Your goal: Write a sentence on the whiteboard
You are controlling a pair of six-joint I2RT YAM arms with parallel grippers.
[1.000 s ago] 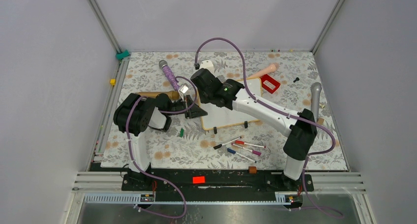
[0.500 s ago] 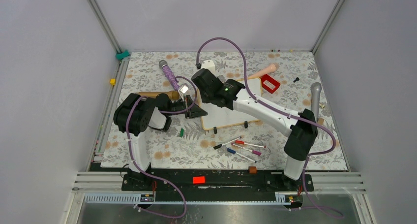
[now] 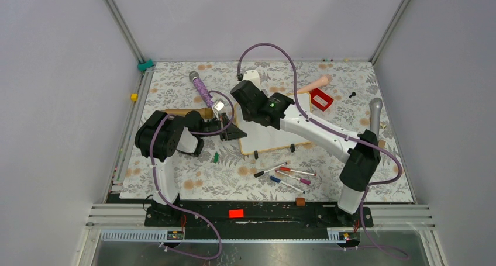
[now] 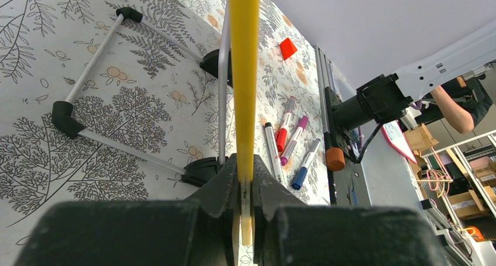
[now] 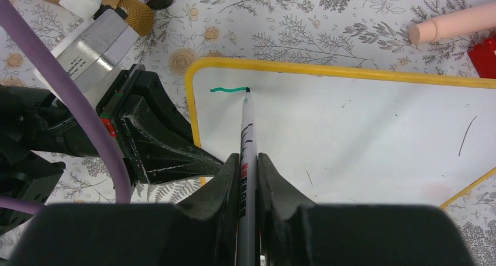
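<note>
The whiteboard (image 3: 275, 136) lies mid-table, partly under the right arm. In the left wrist view its yellow frame edge (image 4: 243, 73) runs up from my left gripper (image 4: 245, 178), which is shut on it; the top view shows that gripper (image 3: 237, 133) at the board's left edge. My right gripper (image 5: 248, 161) is shut on a white marker (image 5: 247, 125), tip touching the board (image 5: 362, 137) near its upper left corner. Of the sentence, only a short green stroke (image 5: 229, 90) shows, ending at the tip. The right gripper (image 3: 250, 105) sits over the board's left part.
Several loose markers (image 3: 286, 175) lie in front of the board, also in the left wrist view (image 4: 286, 137). A purple microphone (image 3: 202, 89), a pink cylinder (image 3: 316, 83), a red block (image 3: 320, 99) and a grey microphone (image 3: 375, 117) lie around it. A green cap (image 3: 216, 156) lies front left.
My right wrist has shifted slightly to the right over the board with the marker in it. The left gripper and the board have not moved.
</note>
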